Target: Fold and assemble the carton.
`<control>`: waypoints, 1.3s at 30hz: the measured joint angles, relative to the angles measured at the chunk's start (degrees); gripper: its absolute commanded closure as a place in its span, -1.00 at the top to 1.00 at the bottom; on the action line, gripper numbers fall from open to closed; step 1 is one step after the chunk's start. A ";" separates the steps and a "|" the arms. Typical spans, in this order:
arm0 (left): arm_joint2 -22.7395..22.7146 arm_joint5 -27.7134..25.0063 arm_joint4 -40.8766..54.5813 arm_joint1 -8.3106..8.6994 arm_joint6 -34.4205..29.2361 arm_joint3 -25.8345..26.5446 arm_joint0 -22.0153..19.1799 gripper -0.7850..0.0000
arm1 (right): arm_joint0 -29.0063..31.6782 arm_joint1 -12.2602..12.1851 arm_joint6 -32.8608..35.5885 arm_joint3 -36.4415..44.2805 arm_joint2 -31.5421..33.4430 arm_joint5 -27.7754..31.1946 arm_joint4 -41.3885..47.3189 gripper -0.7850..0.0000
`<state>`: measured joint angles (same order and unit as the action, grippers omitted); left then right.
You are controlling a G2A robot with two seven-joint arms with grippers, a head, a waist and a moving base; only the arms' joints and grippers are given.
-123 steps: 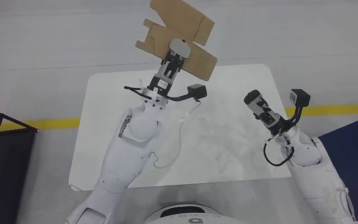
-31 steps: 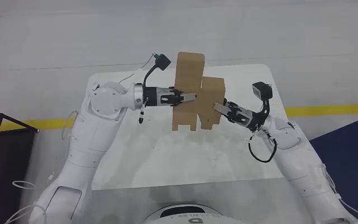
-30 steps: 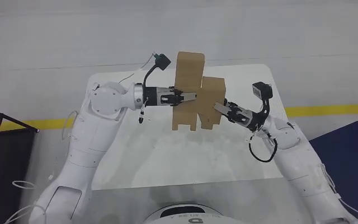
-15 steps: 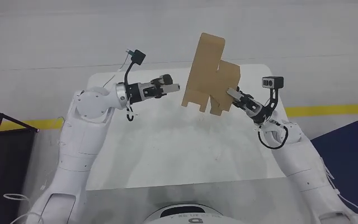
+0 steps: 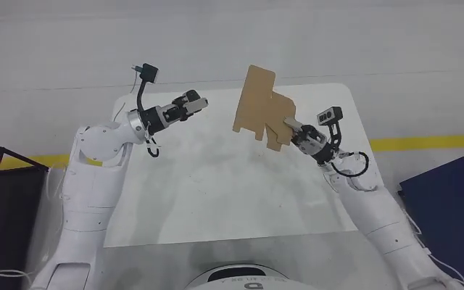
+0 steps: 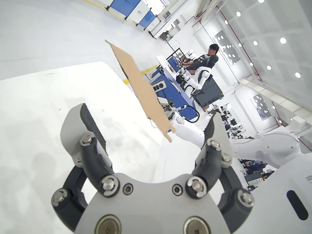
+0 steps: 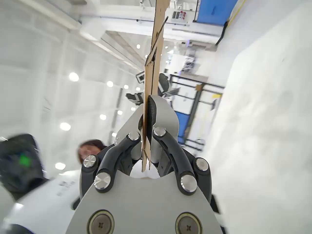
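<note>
While aloft, carton (image 5: 259,103) inside right claw (image 5: 291,123)

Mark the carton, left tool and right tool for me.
carton (image 5: 261,105), top view, middle of the flat brown panel.
left tool (image 5: 196,101), top view, midway between its open fingertips.
right tool (image 7: 147,113), right wrist view, between fingertips clamping the carton edge.

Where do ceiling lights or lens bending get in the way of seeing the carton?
Right wrist view: ceiling lamps glare beside the carton, edge-on in the right gripper, none across it. Left wrist view: lamps sit clear of the carton; the table edge looks bowed. Top view: even light, no glare on the carton.
</note>
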<state>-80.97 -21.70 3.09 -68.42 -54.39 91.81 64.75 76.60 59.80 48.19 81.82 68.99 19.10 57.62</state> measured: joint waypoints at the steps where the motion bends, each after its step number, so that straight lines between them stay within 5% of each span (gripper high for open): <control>1: -0.01 -0.06 0.14 0.04 0.25 0.05 0.07 1.00 | 0.09 0.18 0.99 -0.21 -0.04 -2.74 4.29 -1.00; 8: 0.55 -1.03 2.82 0.16 2.32 -0.55 0.02 1.00 | 1.75 1.72 2.01 0.65 0.03 -19.92 32.22 -1.00; 15: 4.06 -1.79 7.08 -0.31 3.99 -2.10 -1.34 1.00 | 4.49 2.76 -4.22 3.70 0.12 -35.43 53.14 -1.00; 28: 5.97 -1.31 12.13 -0.84 7.98 -3.01 -0.82 1.00 | 5.03 2.97 -4.51 4.22 -0.01 -36.87 55.45 -1.00; 34: 9.14 -0.81 20.45 -1.78 11.31 -3.99 -0.07 1.00 | 4.55 4.47 -4.58 1.88 -2.24 -46.05 70.12 -1.00; 39: 15.05 -1.10 22.29 -2.80 7.89 -8.16 -2.57 1.00 | 2.95 5.73 -6.82 0.51 -4.43 -51.66 79.04 -1.00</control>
<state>-65.92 -22.80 25.39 -71.22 -46.51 83.65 62.18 79.55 65.52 41.37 82.33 64.56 -32.56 136.66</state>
